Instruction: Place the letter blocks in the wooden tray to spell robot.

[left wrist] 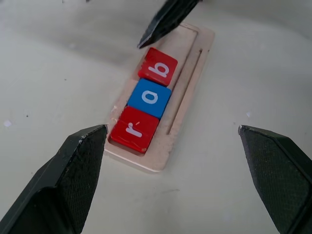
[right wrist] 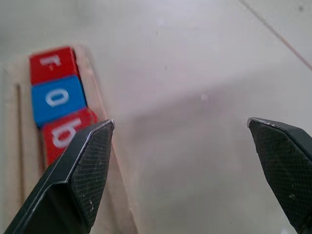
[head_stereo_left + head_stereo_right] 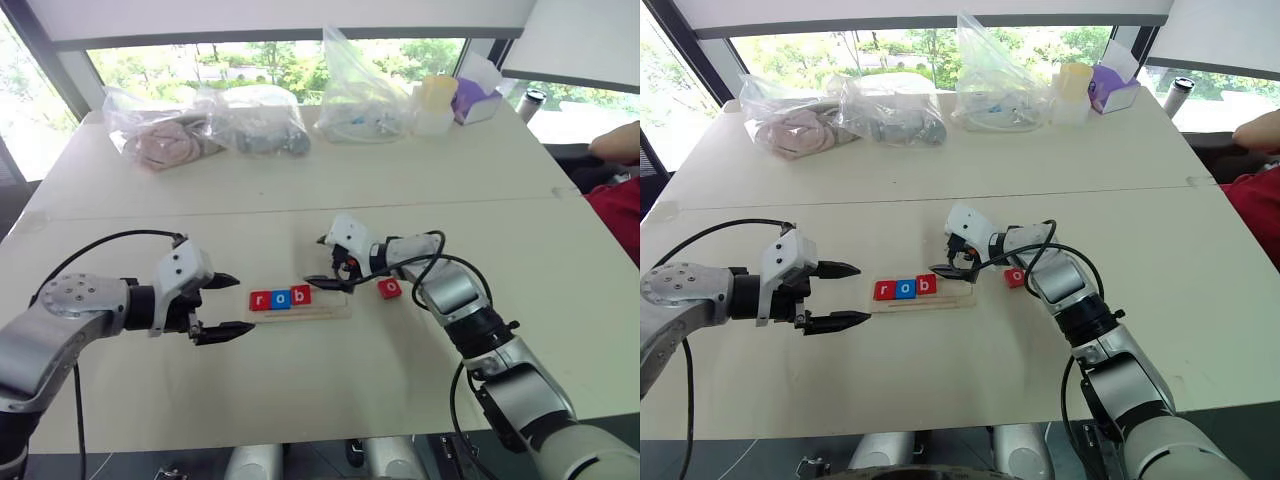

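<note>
tray: wooden tray (image 3: pixel 300 309) holds r, o, b (image 3: pixel 301 294); two slots free
right gripper (image 3: pixel 332 262): jaws apart, empty, over tray's free end
left gripper (image 3: pixel 225 305): jaws apart (idle) beside tray
next: red o block (image 3: pixel 389 288) lies just right of tray; grasp by its edges, set flush against b

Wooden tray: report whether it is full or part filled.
Part filled: the wooden tray holds r, o, b; its right end is bare.
</note>
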